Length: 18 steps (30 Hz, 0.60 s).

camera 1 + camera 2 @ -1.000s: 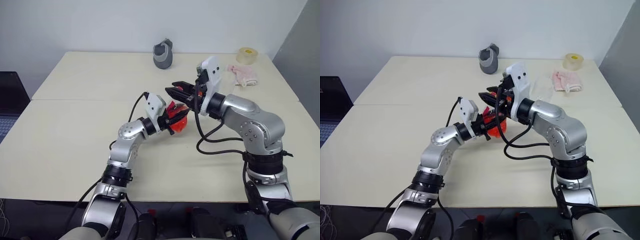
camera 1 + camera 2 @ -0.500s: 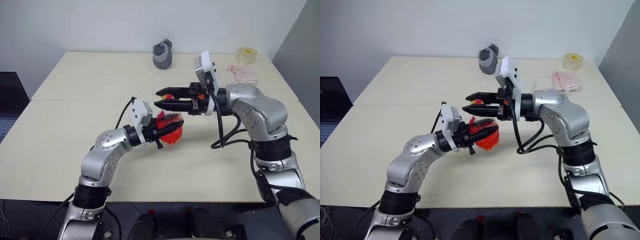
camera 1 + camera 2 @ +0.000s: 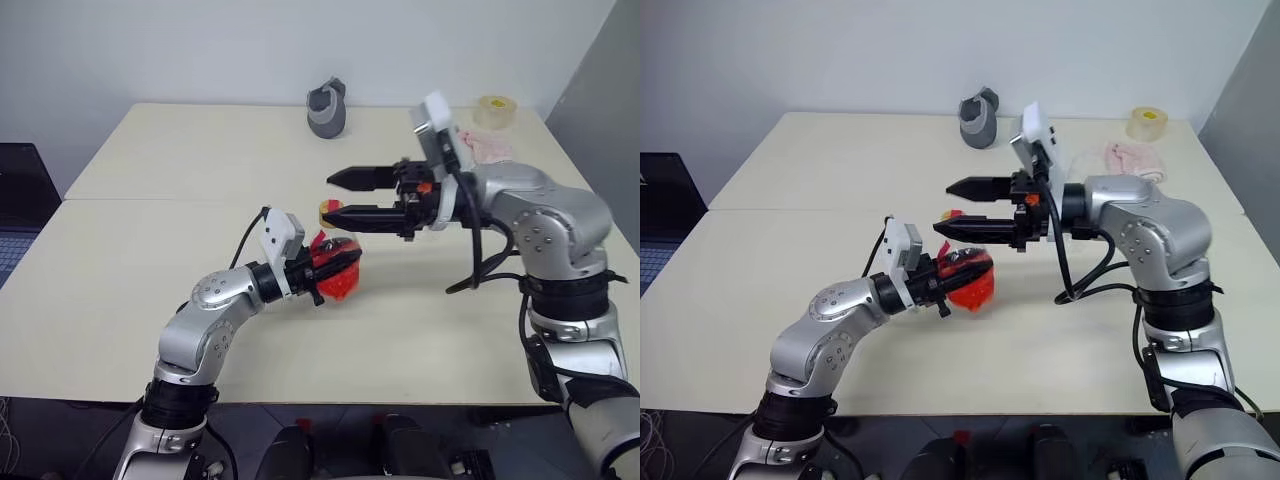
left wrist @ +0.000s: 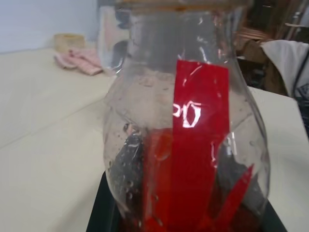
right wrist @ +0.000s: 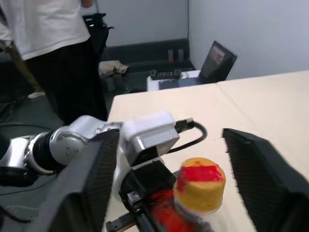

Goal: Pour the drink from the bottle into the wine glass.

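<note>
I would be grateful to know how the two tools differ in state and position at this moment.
The left tool is shut on the bottle, while the right tool stands open and holds nothing. The left tool sits lower, at the bottle's body; the right tool is higher, its fingers level with the bottle's yellow cap, which lies between them untouched. Both have two black fingers and hang above the table.

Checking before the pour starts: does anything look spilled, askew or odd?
Nothing is spilled or damaged. The bottle sits upright in the left gripper, jaws shut on it. Its cap is still on, and the right gripper has its jaws open near the cap.
</note>
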Motion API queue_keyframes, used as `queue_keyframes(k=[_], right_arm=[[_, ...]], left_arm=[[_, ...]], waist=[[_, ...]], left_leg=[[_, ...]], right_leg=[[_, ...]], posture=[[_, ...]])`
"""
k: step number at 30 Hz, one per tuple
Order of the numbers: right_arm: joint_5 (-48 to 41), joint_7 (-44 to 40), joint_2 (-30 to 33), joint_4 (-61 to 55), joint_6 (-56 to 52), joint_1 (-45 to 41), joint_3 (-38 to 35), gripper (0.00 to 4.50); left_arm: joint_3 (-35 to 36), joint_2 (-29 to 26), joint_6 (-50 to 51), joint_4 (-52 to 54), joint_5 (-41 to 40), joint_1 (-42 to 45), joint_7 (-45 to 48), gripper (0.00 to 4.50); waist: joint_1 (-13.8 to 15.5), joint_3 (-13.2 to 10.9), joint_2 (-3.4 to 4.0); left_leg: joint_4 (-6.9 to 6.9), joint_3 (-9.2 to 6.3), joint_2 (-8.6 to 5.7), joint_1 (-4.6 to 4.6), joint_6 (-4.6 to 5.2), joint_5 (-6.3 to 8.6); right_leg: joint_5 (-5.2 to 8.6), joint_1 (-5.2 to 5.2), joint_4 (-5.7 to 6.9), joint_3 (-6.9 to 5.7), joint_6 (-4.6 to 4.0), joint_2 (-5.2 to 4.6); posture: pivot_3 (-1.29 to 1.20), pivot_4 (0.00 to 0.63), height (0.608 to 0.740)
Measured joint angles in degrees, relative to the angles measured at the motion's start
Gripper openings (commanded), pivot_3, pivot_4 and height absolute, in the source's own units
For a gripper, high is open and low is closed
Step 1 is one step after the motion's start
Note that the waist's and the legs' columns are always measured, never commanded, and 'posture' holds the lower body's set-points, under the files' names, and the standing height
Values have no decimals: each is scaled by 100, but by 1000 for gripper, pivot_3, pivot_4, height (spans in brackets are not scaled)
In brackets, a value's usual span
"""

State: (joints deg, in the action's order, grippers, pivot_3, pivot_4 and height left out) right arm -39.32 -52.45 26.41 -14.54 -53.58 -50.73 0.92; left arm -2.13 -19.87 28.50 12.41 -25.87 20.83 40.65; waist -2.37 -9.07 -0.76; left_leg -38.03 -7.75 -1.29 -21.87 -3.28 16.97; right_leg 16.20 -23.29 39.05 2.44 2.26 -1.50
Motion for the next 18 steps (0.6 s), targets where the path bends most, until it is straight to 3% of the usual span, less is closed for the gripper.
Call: queue_keyframes(k=[5,12,18], right_arm=[[-14,1064,-144,-453,-323,288,-227,4500],[539,3060,-969,-547,-520,259,-295,4500],[807,3554,-1340,-505,-470,45,-134,4500]], left_arm=[[36,135,-503,-712,398,414,-362,1033],[13,497,-1303,-1800,905,1098,-582,1032],[-39,755,-1742,-2550,1084,1607,-551,1032]], waist=[[31,0,0],[44,0,1],[37,0,1]], left_leg=[[-1,4,-1,-1,-4,-2],[-1,6,-4,-2,-13,-7],[3,8,-9,-5,-13,-7]], right_leg=[[0,-1,0,3,0,-6],[0,-4,1,3,0,-10],[0,-9,0,2,0,-9]], posture=[[0,150,740],[0,150,740],[0,150,740]])
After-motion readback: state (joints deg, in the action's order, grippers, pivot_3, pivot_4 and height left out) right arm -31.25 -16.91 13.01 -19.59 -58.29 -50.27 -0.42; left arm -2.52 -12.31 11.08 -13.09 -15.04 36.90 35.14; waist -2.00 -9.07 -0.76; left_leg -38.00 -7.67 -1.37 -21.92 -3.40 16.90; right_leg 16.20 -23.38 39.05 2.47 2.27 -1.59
